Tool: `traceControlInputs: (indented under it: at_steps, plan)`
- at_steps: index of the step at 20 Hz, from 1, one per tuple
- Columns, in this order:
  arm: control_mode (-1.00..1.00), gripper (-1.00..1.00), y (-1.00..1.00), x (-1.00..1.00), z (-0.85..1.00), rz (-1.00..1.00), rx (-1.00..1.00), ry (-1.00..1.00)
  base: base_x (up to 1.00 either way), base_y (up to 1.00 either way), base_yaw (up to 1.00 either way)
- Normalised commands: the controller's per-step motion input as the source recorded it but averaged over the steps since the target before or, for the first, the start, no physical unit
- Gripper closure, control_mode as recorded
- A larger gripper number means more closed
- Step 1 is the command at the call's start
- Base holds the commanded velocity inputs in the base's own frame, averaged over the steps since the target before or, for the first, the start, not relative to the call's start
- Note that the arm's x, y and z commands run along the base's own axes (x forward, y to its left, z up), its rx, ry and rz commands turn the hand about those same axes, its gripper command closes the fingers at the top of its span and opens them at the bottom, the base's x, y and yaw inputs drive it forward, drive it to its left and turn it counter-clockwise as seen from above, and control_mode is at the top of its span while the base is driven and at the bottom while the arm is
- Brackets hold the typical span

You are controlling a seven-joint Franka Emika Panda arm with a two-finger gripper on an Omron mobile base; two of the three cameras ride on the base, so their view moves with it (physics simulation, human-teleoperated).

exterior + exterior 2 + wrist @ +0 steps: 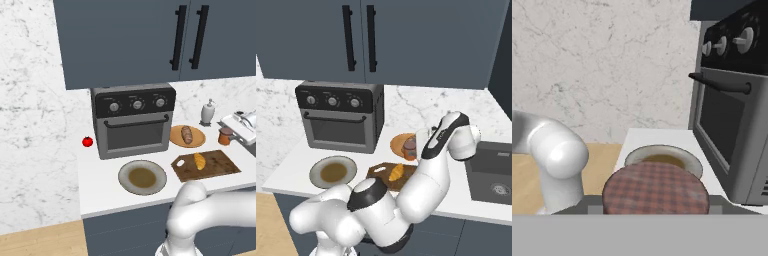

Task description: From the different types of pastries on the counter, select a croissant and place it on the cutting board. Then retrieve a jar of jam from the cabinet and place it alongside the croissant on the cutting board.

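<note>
Between the gripper's (231,131) jaws sits the jam jar (655,187).

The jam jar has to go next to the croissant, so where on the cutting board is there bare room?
The cutting board is bare to the right of the croissant. Its left end, by the handle hole, is narrow. Behind it the plate with a pastry crowds the counter; the bowl sits to its left.

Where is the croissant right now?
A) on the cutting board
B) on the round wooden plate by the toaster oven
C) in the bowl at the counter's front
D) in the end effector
A: the croissant lies on the cutting board; the end effector holds a jar of jam instead.
</note>
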Motion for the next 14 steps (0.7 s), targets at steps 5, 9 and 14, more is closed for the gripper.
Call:
traceControlInputs:
  at_steps: [5,9,14]
  plan:
    - [-1.00,1.00,0.00,0.42,-0.33,-0.12,0.00,0.00,0.00,0.00,0.00]
    - [-1.00,1.00,-0.23,0.17,-0.32,-0.03,0.00,-0.01,0.00,0.00,0.00]
    - [-1.00,1.00,-0.55,0.00,-0.44,0.04,0.00,-0.10,0.00,0.00,0.00]
